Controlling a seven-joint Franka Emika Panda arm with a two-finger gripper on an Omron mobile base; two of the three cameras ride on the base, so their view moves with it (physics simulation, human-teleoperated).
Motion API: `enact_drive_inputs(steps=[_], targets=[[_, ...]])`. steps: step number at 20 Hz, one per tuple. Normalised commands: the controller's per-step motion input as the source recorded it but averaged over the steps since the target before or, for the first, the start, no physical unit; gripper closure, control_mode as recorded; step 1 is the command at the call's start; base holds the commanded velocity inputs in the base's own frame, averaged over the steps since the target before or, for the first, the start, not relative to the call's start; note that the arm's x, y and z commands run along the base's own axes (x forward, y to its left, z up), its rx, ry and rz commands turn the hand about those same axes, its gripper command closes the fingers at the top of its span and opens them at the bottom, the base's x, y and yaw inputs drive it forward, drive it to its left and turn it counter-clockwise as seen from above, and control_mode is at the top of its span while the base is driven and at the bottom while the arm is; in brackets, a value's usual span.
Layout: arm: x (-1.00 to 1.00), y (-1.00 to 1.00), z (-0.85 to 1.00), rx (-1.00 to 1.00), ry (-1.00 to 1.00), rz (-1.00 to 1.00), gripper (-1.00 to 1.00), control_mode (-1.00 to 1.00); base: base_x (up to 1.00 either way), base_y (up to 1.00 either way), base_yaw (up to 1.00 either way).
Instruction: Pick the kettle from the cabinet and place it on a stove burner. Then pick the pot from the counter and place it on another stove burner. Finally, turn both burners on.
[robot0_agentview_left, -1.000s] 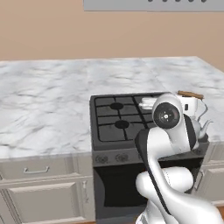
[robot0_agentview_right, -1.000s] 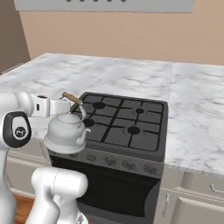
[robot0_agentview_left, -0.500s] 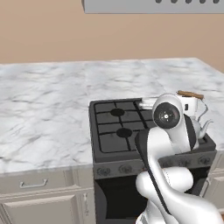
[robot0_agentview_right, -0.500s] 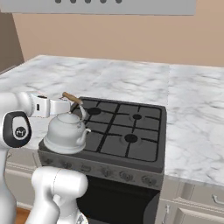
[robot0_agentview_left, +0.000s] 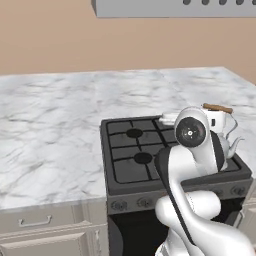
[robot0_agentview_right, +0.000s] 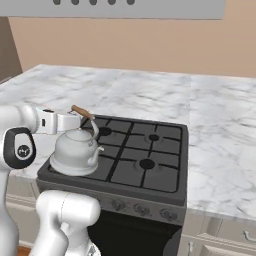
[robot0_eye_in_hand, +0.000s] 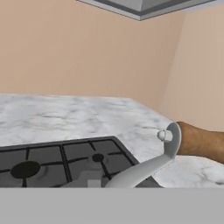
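**Q:** Compared with a second ago, what has moved?

**A:** Both base views have moved closer, so the dark range (robot0_agentview_right: 125, 165) sits elsewhere in the picture; that is the camera travelling. The kettle (robot0_agentview_right: 75, 152) hangs in the same spot relative to the arm, beside the range's front corner.

**Q:** Where exactly is the kettle, and what holds it?

**A:** From the right base view it is at the near left corner of the range, over the edge of the front left grate; whether its base touches the grate cannot be told. The gripper (robot0_agentview_right: 75, 119) is closed narrowly on the handle's grey metal strap. From the left base view the kettle (robot0_agentview_left: 225, 142) is mostly hidden behind the white arm, with the spout and wooden bar peeking out.

**Q:** Any writing or labels?

**A:** None can be read. The small marks on the arm's round dark joint caps are too small to make out.

**Q:** What is cut off or unclear?

**A:** In the hand view the wire handle (robot0_eye_in_hand: 168, 153) and wooden bar run off the frame, and the kettle's body is out of frame. The marble counter (robot0_agentview_right: 220, 135) surrounds the range, and four burners (robot0_agentview_right: 147, 163) show under the grates. A grey hood (robot0_agentview_right: 150, 7) is cropped at the top
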Motion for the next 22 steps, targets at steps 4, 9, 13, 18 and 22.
enact_drive_inputs(steps=[4, 9, 13, 18, 22], targets=[[0.00, 0.00, 0.00, 0.00, 0.00, 0.00, 1.00, 1.00, 0.38, 0.25, -0.04], [0.00, 0.00, 0.00, 0.00, 0.00, 0.00, 1.00, 1.00, 0.38, 0.26, -0.04], [0.00, 0.00, 0.00, 0.00, 0.00, 0.00, 1.00, 1.00, 0.38, 0.27, -0.05], [0.05, 0.02, 0.00, 0.00, 0.00, 0.00, 1.00, -1.00, 0.04, 0.04, 0.00], [0.47, 0.26, -0.03, 0.00, 0.00, 0.00, 1.00, -1.00, 0.00, 0.00, 0.00]])
